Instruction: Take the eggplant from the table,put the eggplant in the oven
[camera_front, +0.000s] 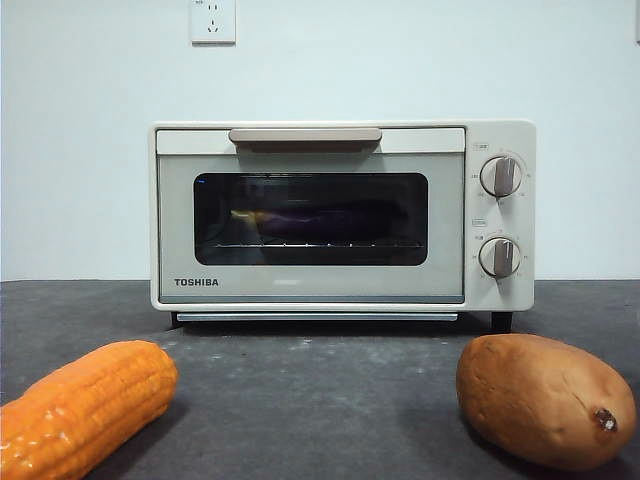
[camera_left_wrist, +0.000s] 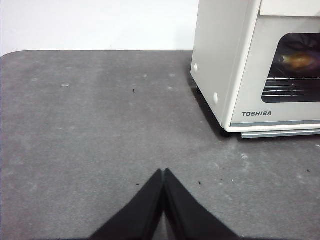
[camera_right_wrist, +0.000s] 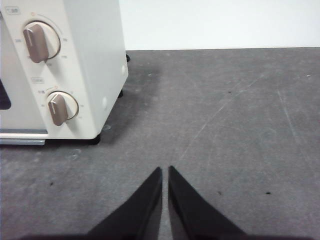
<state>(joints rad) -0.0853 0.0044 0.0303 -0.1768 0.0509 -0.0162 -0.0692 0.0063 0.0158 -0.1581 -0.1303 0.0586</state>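
Note:
The cream Toshiba oven (camera_front: 340, 215) stands at the back of the dark grey table (camera_front: 320, 400) with its glass door closed. Behind the glass, the dark-purple eggplant (camera_front: 330, 222) lies on the wire rack, its yellowish stem end (camera_left_wrist: 298, 61) toward the left. My left gripper (camera_left_wrist: 163, 172) is shut and holds nothing, low over bare table to the left of the oven (camera_left_wrist: 235, 65). My right gripper (camera_right_wrist: 165, 170) is shut on nothing too, over bare table to the right of the oven (camera_right_wrist: 75, 70). Neither arm shows in the front view.
An orange corn cob (camera_front: 85, 405) lies at the front left of the table. A brown tuber (camera_front: 545, 400) lies at the front right. A wall socket (camera_front: 213, 20) sits on the white wall behind the oven.

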